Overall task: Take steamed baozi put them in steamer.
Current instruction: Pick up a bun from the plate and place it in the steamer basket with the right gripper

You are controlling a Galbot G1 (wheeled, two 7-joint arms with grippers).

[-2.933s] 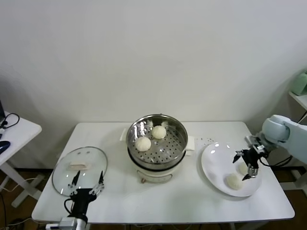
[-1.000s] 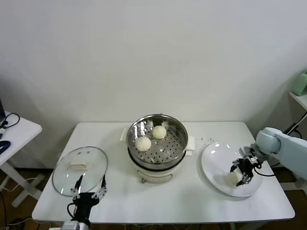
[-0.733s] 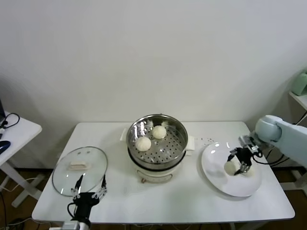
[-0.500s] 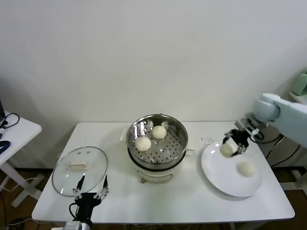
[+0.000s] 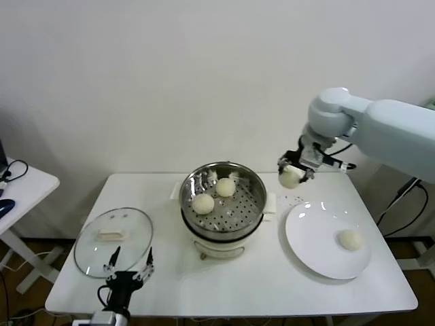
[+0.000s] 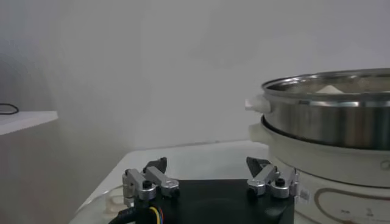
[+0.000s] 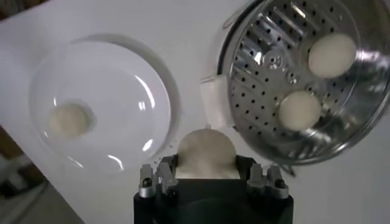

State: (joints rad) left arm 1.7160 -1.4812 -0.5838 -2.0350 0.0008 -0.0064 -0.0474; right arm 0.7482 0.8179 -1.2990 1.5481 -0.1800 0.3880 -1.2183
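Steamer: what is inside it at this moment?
Two baozi sit on the perforated tray inside the steamer. Whatever lies below the tray is hidden. The right gripper holds a third baozi outside it.

A plain test room or lab: bare white wall (image 5: 170, 81), white rectangular folding table (image 5: 170, 272), loose cables.

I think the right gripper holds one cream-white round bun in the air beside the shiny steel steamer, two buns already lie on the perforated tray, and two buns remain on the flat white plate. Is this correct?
Not quite: only one cream-white round bun remains on the flat white plate, as the head view shows. The rest holds: the right gripper carries one bun in the air beside the shiny steel steamer, and two buns lie on its perforated tray.
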